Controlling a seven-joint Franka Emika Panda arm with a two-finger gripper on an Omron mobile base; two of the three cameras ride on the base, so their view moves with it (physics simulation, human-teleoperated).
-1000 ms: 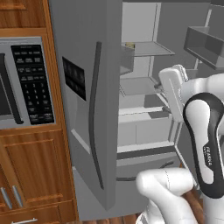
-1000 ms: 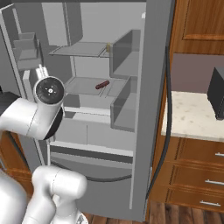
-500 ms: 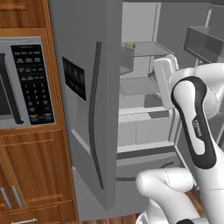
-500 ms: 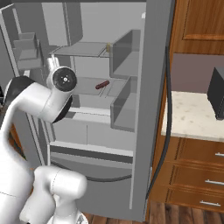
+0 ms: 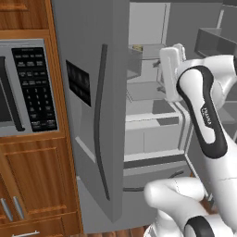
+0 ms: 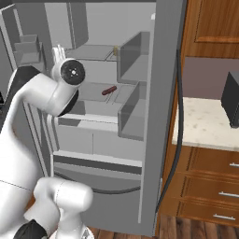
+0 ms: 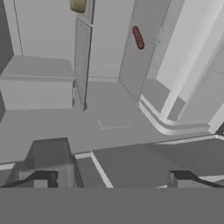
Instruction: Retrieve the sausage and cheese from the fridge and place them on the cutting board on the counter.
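Note:
The grey fridge (image 5: 95, 120) stands with both doors open. Inside, the sausage (image 6: 109, 90), a short dark-red stick, lies on a middle shelf. The cheese (image 6: 115, 50), a small pale yellow chunk, sits on the shelf above it. In the hand view the sausage (image 7: 138, 37) and the cheese (image 7: 78, 5) lie far ahead at the top. My gripper (image 7: 111, 179) is open with nothing between its fingers, and it sits at the fridge opening, well short of both foods. My white hand (image 5: 169, 70) is raised in front of the shelves. The cutting board is out of view.
The open right fridge door (image 6: 163, 116) stands between the shelves and the beige counter (image 6: 210, 126), where a black appliance (image 6: 232, 98) sits. A built-in black-panelled oven (image 5: 28, 88) in wood is left of the fridge. Door bins (image 6: 29, 49) hang beside my arm.
My arm has lifted and swung further towards the fridge shelves. The gripper has stayed open. The sausage and the cheese have not moved.

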